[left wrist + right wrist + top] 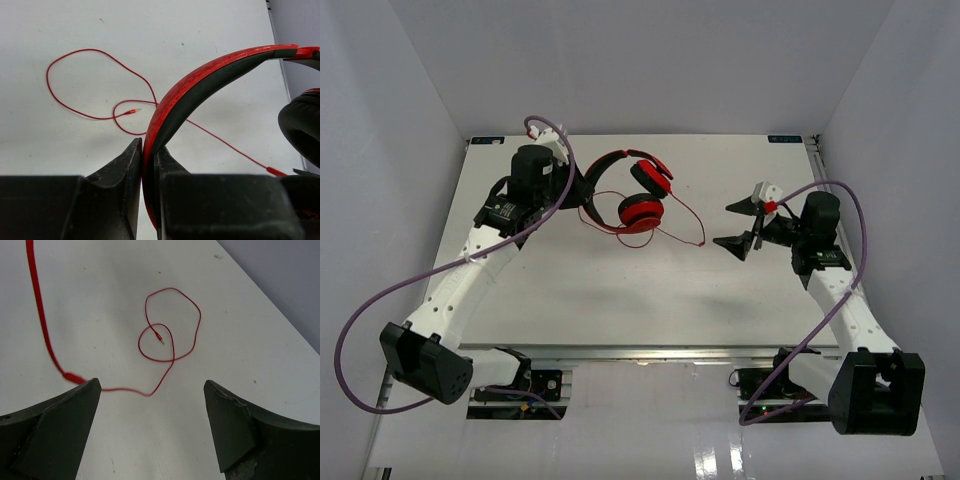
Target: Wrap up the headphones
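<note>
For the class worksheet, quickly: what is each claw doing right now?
Left claw: shut on the headphones, at the headband.
Right claw: open, holding nothing.

light: bright, even | shadows: faint | glare: top view's bottom edge | focus: mostly sharp

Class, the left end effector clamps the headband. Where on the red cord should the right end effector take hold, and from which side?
Probably the stretch of cord hanging in the air ahead of the open right end effector, approached from the right side and straddled crosswise. It is thin and clear of the table, and the coil beyond crosses itself, so a pinch there could tangle.
</note>
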`<state>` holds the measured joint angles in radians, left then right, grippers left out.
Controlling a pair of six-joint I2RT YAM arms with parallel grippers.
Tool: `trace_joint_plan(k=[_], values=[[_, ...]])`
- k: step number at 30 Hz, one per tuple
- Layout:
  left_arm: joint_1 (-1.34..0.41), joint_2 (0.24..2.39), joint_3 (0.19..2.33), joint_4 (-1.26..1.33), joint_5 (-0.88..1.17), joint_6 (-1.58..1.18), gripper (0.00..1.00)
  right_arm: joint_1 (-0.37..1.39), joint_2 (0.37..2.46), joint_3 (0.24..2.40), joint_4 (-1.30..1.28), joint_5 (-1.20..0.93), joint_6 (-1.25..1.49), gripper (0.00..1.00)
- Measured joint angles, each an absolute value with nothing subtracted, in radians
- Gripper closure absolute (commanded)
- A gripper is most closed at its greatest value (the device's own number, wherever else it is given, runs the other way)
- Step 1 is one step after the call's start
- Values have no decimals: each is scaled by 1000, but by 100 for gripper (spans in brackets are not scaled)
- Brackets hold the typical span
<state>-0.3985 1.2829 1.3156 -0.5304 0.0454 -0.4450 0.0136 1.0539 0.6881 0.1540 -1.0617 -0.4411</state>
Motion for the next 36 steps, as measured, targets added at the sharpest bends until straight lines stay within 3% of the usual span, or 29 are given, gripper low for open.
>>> trace_joint_plan(k=[12,18,21,27,32,36], values=[[-399,1283,1352,-575,130,-542,100,302,1165,800,381,-1078,-135,10],[-399,1285,1419,-583,107,-532,100,292,1150,910,208,-690,-251,10],[-399,1285,1419,-590,72,-515,100,252,1110,920,153,-624,-279,10],[-398,1285,1419,-609,27,-492,100,241,1066,919,29,-766,-395,10],[-398,1285,1419,-617,21,-482,100,236,1076,921,-140,-1029,-556,10],[-398,1284,1419,-621,28,-483,100,283,1104,904,-122,-1100,-553,10]])
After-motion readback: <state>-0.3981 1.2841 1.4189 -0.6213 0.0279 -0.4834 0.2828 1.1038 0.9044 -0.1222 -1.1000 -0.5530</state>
